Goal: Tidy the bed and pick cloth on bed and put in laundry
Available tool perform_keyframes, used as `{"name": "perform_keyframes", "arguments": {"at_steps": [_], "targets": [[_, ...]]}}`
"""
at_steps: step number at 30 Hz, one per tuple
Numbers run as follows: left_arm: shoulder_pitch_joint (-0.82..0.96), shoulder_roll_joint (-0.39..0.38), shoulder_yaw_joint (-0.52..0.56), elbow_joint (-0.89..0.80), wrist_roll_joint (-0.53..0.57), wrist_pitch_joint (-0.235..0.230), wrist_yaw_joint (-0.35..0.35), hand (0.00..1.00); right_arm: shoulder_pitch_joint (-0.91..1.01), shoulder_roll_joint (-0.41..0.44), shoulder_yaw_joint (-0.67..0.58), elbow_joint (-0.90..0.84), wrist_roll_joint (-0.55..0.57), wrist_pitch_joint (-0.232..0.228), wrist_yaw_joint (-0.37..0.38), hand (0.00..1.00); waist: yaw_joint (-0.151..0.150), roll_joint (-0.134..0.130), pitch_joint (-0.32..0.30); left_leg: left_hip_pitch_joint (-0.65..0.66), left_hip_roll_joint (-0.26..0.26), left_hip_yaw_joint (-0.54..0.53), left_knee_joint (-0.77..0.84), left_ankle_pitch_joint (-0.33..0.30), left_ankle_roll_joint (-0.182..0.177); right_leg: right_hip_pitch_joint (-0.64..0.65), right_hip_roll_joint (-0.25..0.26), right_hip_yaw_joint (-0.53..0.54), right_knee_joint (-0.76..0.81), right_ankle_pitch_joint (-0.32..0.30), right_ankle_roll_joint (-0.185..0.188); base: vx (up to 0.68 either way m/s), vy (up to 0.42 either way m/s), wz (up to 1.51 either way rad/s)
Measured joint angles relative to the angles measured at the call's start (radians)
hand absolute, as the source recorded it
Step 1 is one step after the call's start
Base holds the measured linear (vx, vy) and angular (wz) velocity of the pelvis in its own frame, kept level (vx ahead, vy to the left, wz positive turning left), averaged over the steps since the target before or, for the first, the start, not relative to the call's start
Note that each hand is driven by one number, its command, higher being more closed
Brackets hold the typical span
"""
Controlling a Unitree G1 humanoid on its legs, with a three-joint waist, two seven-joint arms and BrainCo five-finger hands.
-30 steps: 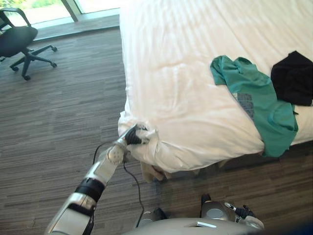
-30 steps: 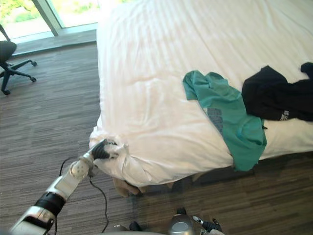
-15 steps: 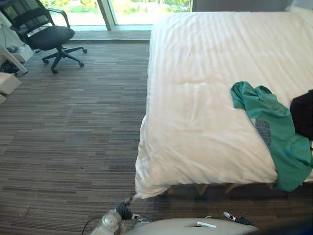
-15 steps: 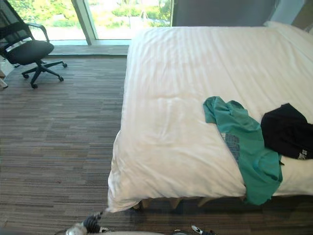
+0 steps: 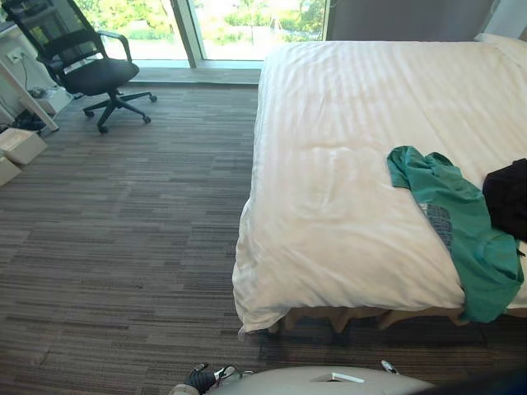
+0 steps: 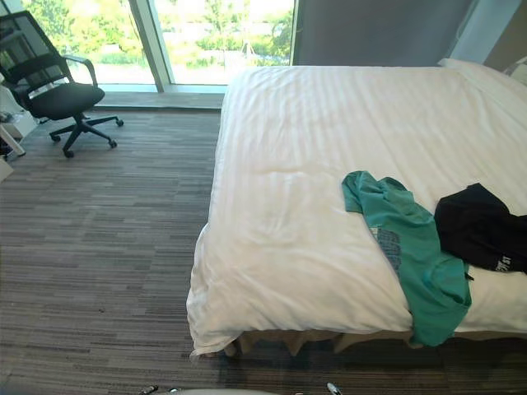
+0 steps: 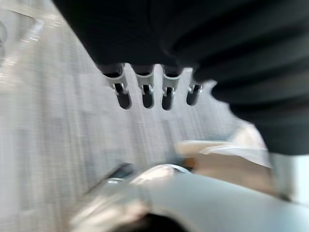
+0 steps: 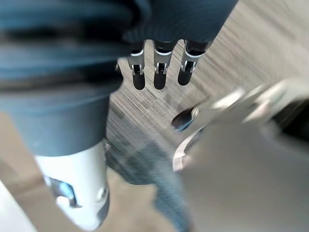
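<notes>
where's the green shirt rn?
In the head views, the green shirt lies on the right of the white bed. Its lower end hangs over the bed's near edge, and the black cloth lies right beside it on the right.

White bed (image 6: 313, 164): green shirt (image 6: 408, 247) draped over near edge, black cloth (image 6: 478, 226) touching it.

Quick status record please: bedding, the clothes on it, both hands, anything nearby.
white duvet: spread flat, near corner hanging low
green T-shirt: on the duvet, lower end draped over its near edge
black garment: on the duvet, right beside the T-shirt
left hand: open, empty
right hand: open, empty
office chair: by the window
</notes>
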Motion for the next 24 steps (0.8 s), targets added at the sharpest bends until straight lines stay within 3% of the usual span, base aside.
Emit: {"name": "perform_keyframes", "arguments": {"at_steps": [3,7,10,14,21,22,24], "targets": [[-0.018,-0.001,-0.014,0.001,-0.001,-0.032,0.018,0.0,0.0,0.022,-0.015,-0.007,0.073,-0.075,-0.029,0.0,-0.002,-0.012,0.008,0.001,-0.02,0.027,-0.046,0.03,0.001,-0.025,-0.005,0.019,-0.019,-0.002,0.0,-0.21,-0.088,-0.35],[-0.037,0.002,-0.065,0.0,-0.002,-0.059,0.03,0.0,0.03,0.022,-0.034,-0.028,0.079,-0.183,-0.076,0.0,-0.003,-0.009,0.017,0.022,-0.033,0.05,-0.127,0.086,0.001,-0.052,0.002,0.042,-0.029,-0.003,0.002,-0.2,-0.095,-0.22],[-0.043,0.014,-0.114,0.0,-0.032,-0.069,0.045,0.0,0.047,0.022,-0.033,-0.058,0.051,-0.267,-0.121,0.0,-0.01,-0.008,0.018,0.019,-0.032,0.051,-0.134,0.088,-0.008,-0.06,0.007,0.048,-0.033,-0.007,0.01,-0.12,-0.051,-0.08],[-0.046,0.035,-0.177,0.0,-0.085,-0.067,0.063,0.0,0.04,0.018,-0.01,-0.12,-0.067,-0.368,-0.198,0.0,-0.004,-0.014,0.016,0.015,-0.033,0.05,-0.134,0.088,-0.007,-0.06,0.008,0.055,-0.046,0.004,0.013,-0.03,-0.014,-0.02],[-0.049,0.055,-0.213,0.0,-0.118,-0.044,0.065,0.0,-0.035,0.016,0.058,-0.184,-0.305,-0.426,-0.347,0.0,0.002,-0.026,0.008,0.015,-0.046,0.038,-0.128,0.088,0.004,-0.057,0.005,0.062,-0.047,0.019,0.012,0.05,0.002,0.0],[-0.049,0.056,-0.212,0.0,-0.118,-0.042,0.066,0.0,-0.045,0.014,0.063,-0.215,-0.329,-0.43,-0.355,0.0,0.003,-0.027,0.008,0.014,-0.046,0.029,-0.128,0.088,0.004,-0.054,0.005,0.062,-0.044,0.02,0.012,0.07,-0.027,0.02],[-0.046,0.069,-0.209,-0.006,-0.118,-0.038,0.063,0.0,-0.048,-0.011,0.042,-0.321,-0.333,-0.439,-0.296,0.0,0.003,-0.039,0.014,0.013,-0.046,0.016,-0.128,0.088,0.005,-0.055,0.003,0.058,-0.035,0.02,0.012,0.04,-0.024,0.08]]}}
